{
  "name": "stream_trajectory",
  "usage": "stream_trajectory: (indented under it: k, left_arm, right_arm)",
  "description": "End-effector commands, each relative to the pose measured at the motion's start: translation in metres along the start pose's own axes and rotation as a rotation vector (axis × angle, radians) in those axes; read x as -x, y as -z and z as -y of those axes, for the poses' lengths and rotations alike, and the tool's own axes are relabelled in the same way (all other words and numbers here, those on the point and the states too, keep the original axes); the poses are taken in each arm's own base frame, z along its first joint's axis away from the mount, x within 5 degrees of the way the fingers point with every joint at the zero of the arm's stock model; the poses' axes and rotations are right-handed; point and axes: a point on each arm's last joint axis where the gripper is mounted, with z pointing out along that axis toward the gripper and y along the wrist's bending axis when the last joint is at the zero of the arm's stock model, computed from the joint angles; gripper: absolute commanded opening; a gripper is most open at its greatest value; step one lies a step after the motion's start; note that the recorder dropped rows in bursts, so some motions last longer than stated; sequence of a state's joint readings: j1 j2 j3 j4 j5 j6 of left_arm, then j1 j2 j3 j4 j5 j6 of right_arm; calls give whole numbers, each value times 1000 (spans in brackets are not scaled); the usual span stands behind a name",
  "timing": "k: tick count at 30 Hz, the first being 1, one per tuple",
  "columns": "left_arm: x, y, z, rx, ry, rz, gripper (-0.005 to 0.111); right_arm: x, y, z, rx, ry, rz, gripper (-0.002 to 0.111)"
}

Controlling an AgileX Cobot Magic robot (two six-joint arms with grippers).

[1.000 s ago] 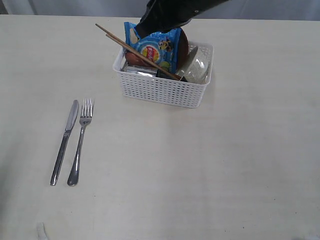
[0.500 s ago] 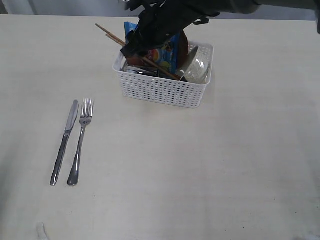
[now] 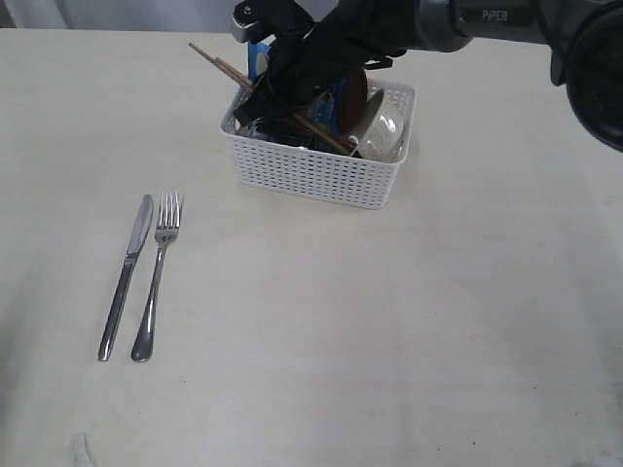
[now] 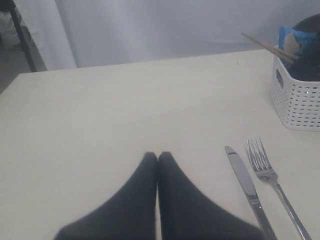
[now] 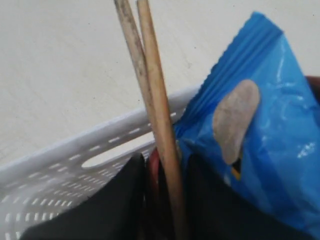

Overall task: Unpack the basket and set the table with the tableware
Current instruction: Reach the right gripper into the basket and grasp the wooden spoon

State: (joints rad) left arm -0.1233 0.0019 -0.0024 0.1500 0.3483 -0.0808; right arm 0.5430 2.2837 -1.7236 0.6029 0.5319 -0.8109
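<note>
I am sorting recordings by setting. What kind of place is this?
Probably a test room staged for dining: a cream table, a plain pale backdrop, and a knife and fork laid near a white basket.

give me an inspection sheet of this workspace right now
surface: table, pale, faint smudges
job's things: knife and fork side by side on the table, apart from the basket; chopsticks, bowl and brown plate in the basket
clutter: blue snack bag in the basket; small pale scrap near the table's edge
grippers: left claw shut, empty, over the table; right claw astride the chopsticks at the basket's rim, grip unclear
cables: nothing seen
surroundings: pale curtain behind the table; dark stand leg beside it
</note>
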Motion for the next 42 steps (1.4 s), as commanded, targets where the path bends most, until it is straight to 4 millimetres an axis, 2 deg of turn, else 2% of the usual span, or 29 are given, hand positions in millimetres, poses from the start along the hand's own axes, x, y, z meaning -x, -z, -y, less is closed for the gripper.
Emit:
stream_trajectory:
  k: [1,9,15,25,35,42]
  left_arm:
    - [-1,0,0,-4,-1,1,0]
    - [-1,0,0,-4,-1,1,0]
    - [-1,0,0,-4,-1,1,0]
    - [-1,0,0,-4,-1,1,0]
    - [-1,0,0,-4,-1,1,0]
    - [-1,0,0,-4,-1,1,0]
  right_arm:
    - [-1,5,-2,28,6,-25,-1]
    - [28,45,-6,-5,36,72,-1]
    - [41,67,-9,-24,50,124,-1]
    - [53,89,-13,-38,50,175,-1]
    - [55,95,-14,-32,54,177,-1]
    - [68,114,-16,-57,94,219,-1]
